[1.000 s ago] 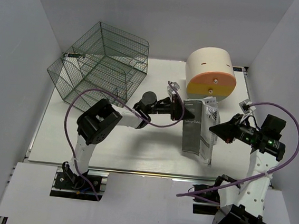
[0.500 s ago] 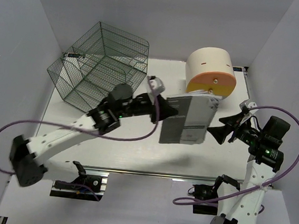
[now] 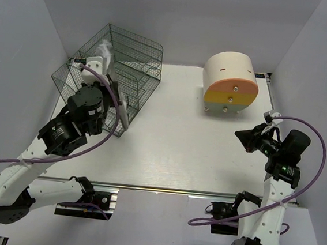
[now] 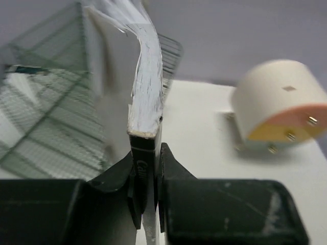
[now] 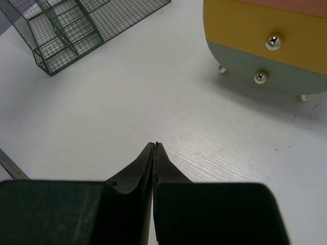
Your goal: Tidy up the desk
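The desk (image 3: 178,147) is a white tabletop. My left gripper (image 3: 111,88) is at the far left, shut on the black spine of a white booklet (image 3: 119,115). It holds the booklet upright and edge-on against the front of the dark wire-mesh cage (image 3: 132,56). In the left wrist view the booklet (image 4: 146,97) rises from between the shut jaws of the left gripper (image 4: 148,153), pages fanned at the top, with the cage (image 4: 41,117) to its left. My right gripper (image 3: 240,134) is shut and empty, well above the desk (image 5: 102,112) at the right; it also shows in the right wrist view (image 5: 154,145).
A cream-and-orange rounded drawer box (image 3: 230,82) stands at the back right, just beyond the right gripper; it also shows in both wrist views (image 5: 265,46) (image 4: 281,107). The cage (image 5: 76,25) fills the back left. A metal rail (image 3: 157,189) runs along the near edge.
The left arm swung the booklet from the middle of the desk by the drawer box to the cage at the left and turned it edge-on. The right gripper stayed shut and drew back slightly.
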Robot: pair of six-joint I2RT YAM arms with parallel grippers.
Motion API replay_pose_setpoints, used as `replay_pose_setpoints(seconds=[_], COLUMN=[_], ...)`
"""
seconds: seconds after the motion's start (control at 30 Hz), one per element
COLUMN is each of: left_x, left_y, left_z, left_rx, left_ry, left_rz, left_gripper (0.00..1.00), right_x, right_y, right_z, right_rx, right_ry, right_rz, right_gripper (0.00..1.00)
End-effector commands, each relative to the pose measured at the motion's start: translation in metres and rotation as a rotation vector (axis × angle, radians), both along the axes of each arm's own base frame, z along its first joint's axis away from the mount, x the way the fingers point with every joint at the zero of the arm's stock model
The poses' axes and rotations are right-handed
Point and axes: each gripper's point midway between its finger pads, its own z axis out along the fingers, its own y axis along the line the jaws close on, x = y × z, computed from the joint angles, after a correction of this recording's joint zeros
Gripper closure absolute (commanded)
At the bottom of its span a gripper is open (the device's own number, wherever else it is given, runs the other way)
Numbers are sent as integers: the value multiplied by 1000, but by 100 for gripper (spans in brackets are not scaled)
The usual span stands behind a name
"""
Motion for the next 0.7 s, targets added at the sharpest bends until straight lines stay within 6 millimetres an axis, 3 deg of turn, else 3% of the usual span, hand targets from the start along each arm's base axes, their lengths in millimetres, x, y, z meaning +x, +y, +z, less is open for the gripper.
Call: replay_pose_setpoints(seconds=[0.0,0.2,0.3,0.33,0.37,0.4,0.43,0.47,0.53,0.63,0.67], left_x=[-7,-5,2,2,5,12,11,15,21,21,19], left_y=[55,77,88,94,92,89,93,88,83,84,87], left_z=[40,53,46,40,55,38,37,41,44,54,60], left_rx=[-113,-91,28,195,72,141,258,191,227,284,228], left_ry=[-78,-71,-87,-67,-132,-128,-116,-149,-146,-149,-176], left_rz=[262,426,588,617,659,674,685,705,726,746,762], left_gripper=[100,100,100,100,100,100,100,100,100,100,100], right_x=[10,13,15,17,16,17,18,18,18,19,18], right_y=[-3,1,4,4,5,5,4,6,6,6,7], right_z=[-2,-18,-19,-20,-20,-21,-22,-23,-23,-25,-26], right_rx=[4,15,18,12,14,14,9,9,4,-1,-1], right_ry=[-18,24,35,31,34,37,36,39,40,42,45], right_rz=[-36,-40,-38,-42,-40,-43,-54,-50,-52,-56,-53], right_gripper=[100,100,100,100,100,100,100,100,100,100,100])
